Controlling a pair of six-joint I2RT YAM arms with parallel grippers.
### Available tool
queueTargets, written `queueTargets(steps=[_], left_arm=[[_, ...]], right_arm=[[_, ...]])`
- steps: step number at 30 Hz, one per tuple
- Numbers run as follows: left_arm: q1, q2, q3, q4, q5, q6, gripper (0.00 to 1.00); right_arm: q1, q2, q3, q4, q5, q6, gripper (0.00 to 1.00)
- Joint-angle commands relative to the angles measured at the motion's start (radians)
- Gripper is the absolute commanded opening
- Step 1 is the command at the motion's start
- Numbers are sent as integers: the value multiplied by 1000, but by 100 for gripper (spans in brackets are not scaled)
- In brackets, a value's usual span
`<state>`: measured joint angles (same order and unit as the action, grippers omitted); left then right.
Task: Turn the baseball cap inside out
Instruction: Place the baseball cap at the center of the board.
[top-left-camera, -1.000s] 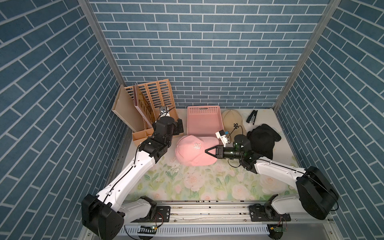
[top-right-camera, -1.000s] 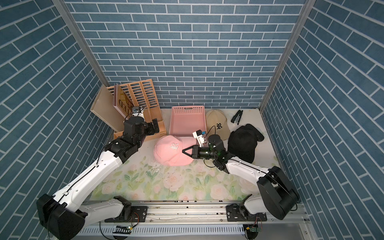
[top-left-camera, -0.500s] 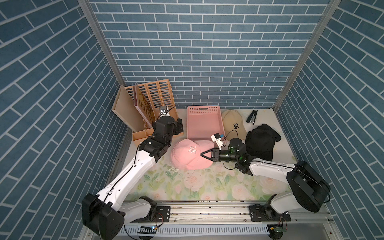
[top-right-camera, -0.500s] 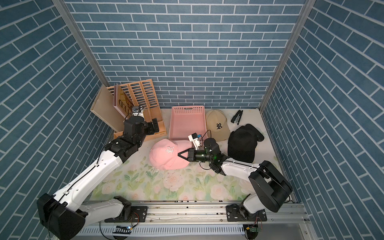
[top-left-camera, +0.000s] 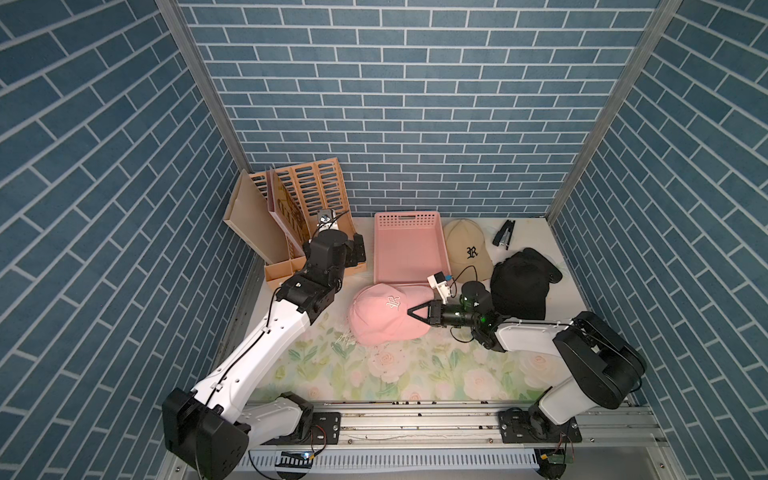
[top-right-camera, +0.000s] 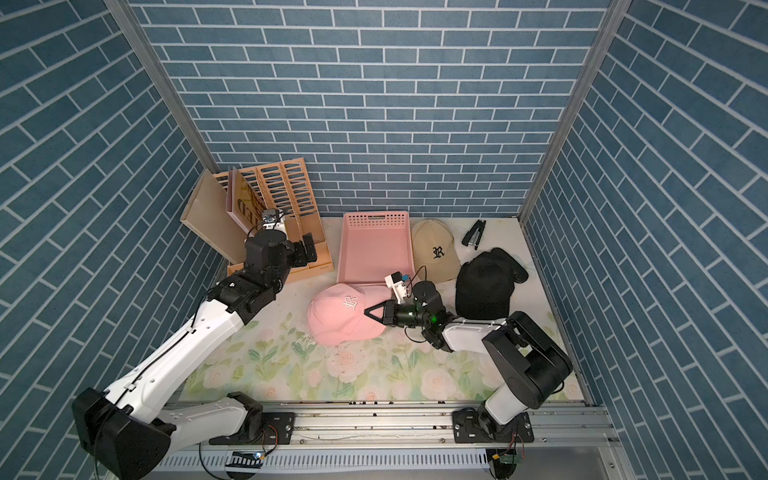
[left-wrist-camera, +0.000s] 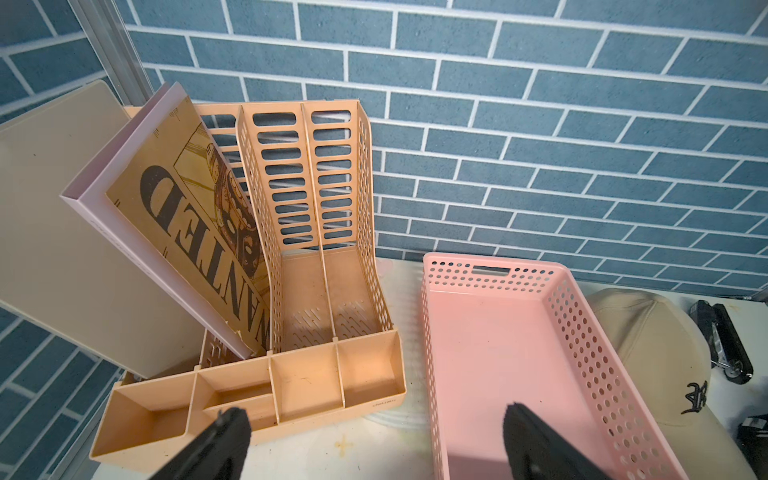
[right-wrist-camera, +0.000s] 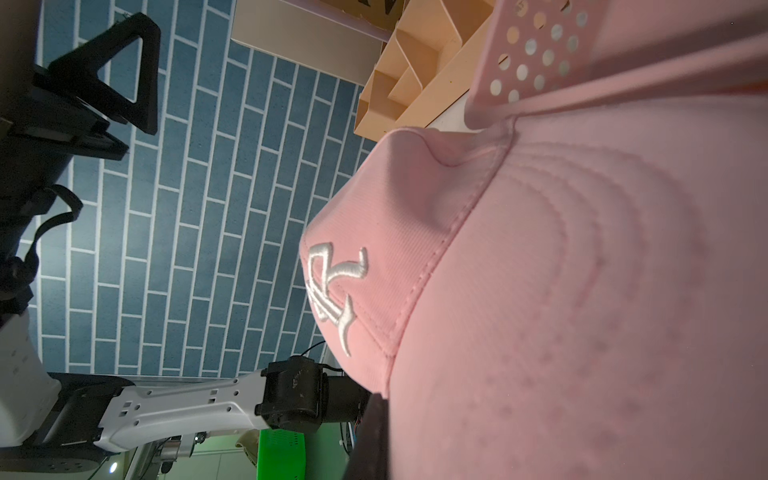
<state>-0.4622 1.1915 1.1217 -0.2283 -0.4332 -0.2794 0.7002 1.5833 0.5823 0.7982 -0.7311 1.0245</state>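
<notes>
Pink cap (top-left-camera: 384, 322) is held crown-up above mid-surface (top-left-camera: 374, 374), just in front of pink tray (top-left-camera: 409, 245); its inside is hidden. R gripper (top-left-camera: 411, 312): fingers together, pinched on the cap at the brim side. Contact pt is mostly cut off in wrist view, only one dark finger (right-wrist-camera: 370, 440) shows. L gripper (left-wrist-camera: 374, 449): fingers apart, empty, near organizer (left-wrist-camera: 299, 386) and tray. Legible: white "R" on pink cap, black "R" on tan cap (top-left-camera: 467, 249), "WANTED" on book (left-wrist-camera: 187, 216). Organizer's front stamp too small to read.
</notes>
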Motion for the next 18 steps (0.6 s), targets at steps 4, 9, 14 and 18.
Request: queueTargets(steps=[4, 9, 14, 18], left_arm=[[8, 4, 19, -11, -13, 12, 100], [10, 13, 36, -11, 1, 21, 100], [10, 18, 33, -15, 15, 34, 100], [10, 30, 42, -40, 24, 56, 100]], right_arm=[[-42, 65, -46, 108, -29, -7, 14], [-87, 117, -72, 102, -37, -43, 33], [-108, 124, -62, -53, 20, -140, 59], [-110, 64, -8, -339, 138, -301, 90]])
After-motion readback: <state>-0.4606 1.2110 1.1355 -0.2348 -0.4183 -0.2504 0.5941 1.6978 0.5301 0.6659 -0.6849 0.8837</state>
